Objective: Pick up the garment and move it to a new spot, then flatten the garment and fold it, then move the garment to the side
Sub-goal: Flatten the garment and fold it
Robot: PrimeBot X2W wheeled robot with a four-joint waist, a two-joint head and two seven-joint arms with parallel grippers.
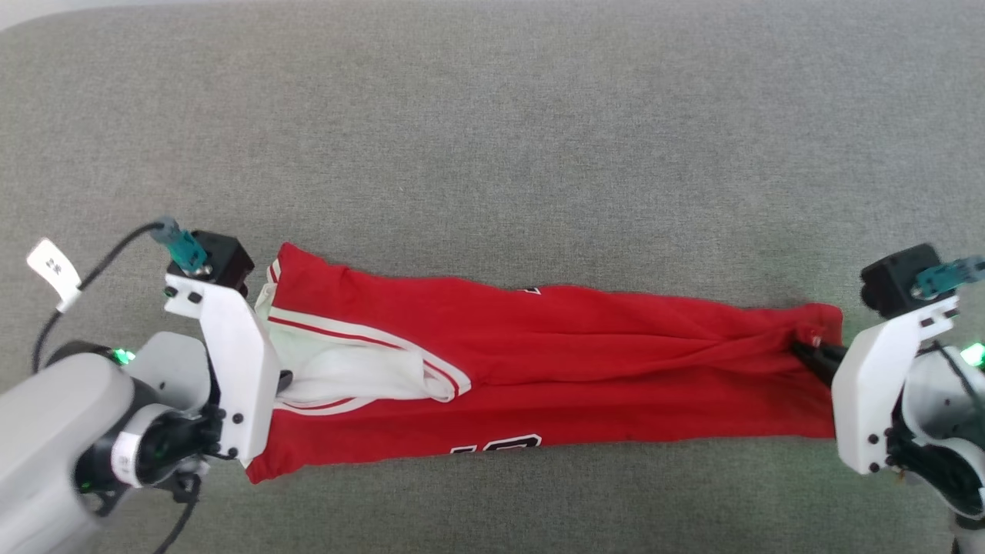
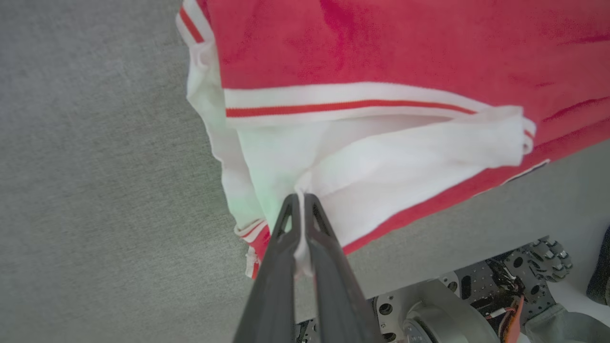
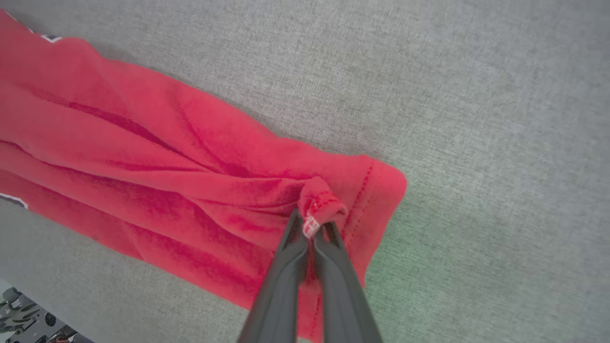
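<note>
Two ends of the garment [image 1: 616,362], laid lengthwise on the grey surface [image 1: 492,115], are clamped: left gripper [image 2: 301,200] closed on white sleeve fabric, right gripper [image 3: 314,224] closed on the red hem opposite

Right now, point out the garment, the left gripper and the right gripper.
garment [image 1: 585,346], head view, on the red middle of its body.
left gripper [image 2: 300,200], left wrist view, between the tips of its jaws, pinching white cloth.
right gripper [image 3: 312,224], right wrist view, between the tips of its jaws, pinching the red hem.
</note>
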